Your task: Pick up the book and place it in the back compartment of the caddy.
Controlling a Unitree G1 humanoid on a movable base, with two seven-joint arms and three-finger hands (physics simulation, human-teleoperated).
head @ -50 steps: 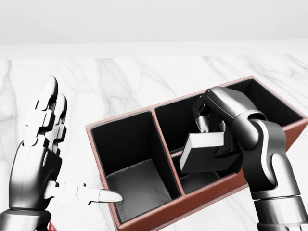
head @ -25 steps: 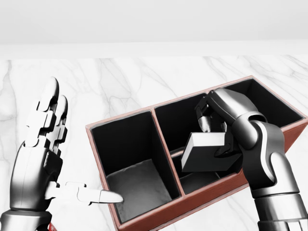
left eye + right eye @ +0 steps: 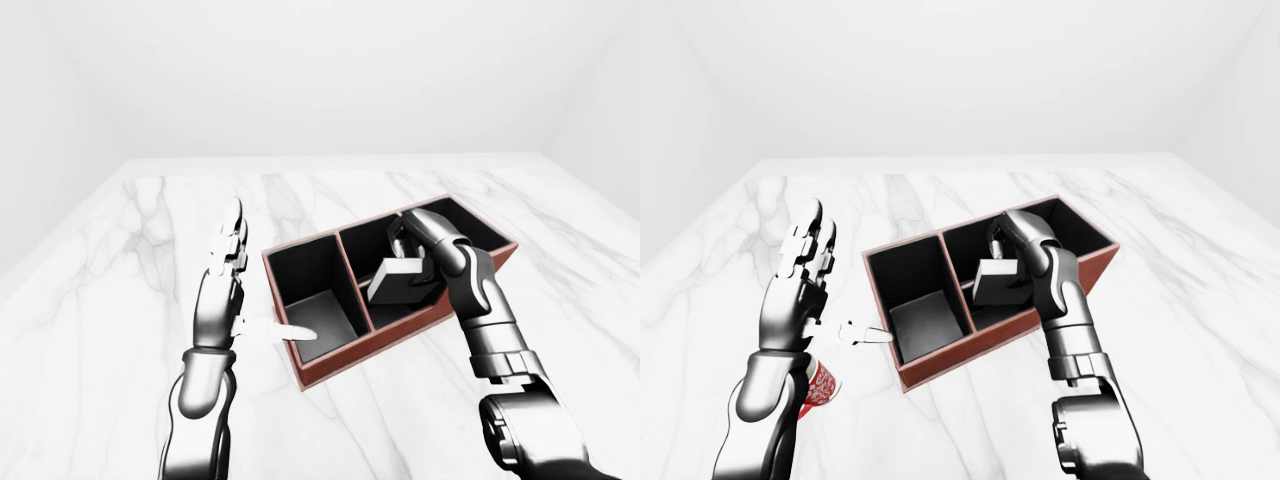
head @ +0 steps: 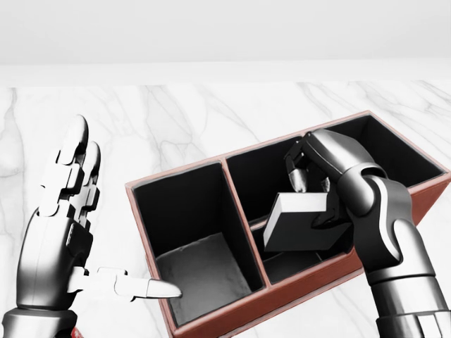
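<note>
book [image 4: 303,224] x1 | caddy [image 4: 211,320] x1 | compartments x4 | hands x2

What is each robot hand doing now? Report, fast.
Left robot hand: open, holding nothing, beside the caddy.
Right robot hand: closed on the book, over the caddy.

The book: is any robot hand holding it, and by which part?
Yes. The right robot hand grips the book at its upper end, over the caddy. The left robot hand is open and holds nothing.
</note>
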